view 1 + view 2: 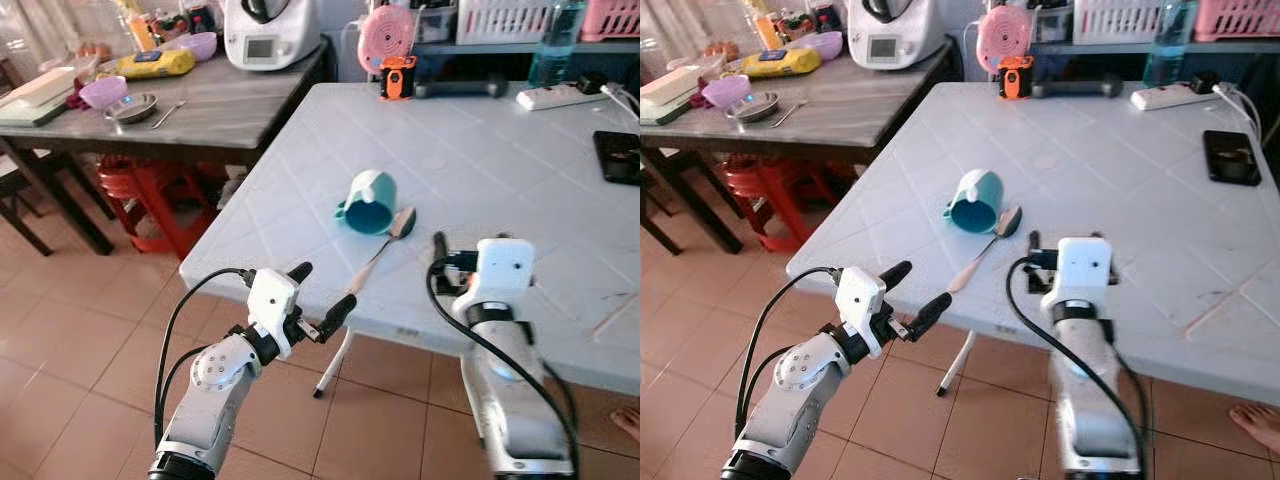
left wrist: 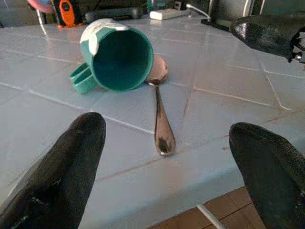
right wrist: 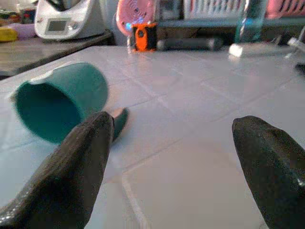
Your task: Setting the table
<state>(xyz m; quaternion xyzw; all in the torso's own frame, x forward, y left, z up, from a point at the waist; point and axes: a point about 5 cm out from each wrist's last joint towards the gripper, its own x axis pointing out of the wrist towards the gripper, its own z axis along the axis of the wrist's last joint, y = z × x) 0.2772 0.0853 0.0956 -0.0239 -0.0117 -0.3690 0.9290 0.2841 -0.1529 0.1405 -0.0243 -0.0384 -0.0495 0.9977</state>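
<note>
We hold our left gripper (image 1: 322, 296) wide open just off the table (image 1: 520, 180) edge. The spoon (image 1: 376, 255) lies at its one o'clock — handle toward us, bowl touching the tipped teal mug (image 1: 368, 203). The right gripper (image 3: 176, 167) (also spread wide) hovers beside it.

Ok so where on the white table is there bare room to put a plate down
The widest bare stretch of the white table runs from the tipped teal mug and spoon across to the phone. The far edge is crowded: orange gadget, power strip, bottle.
</note>
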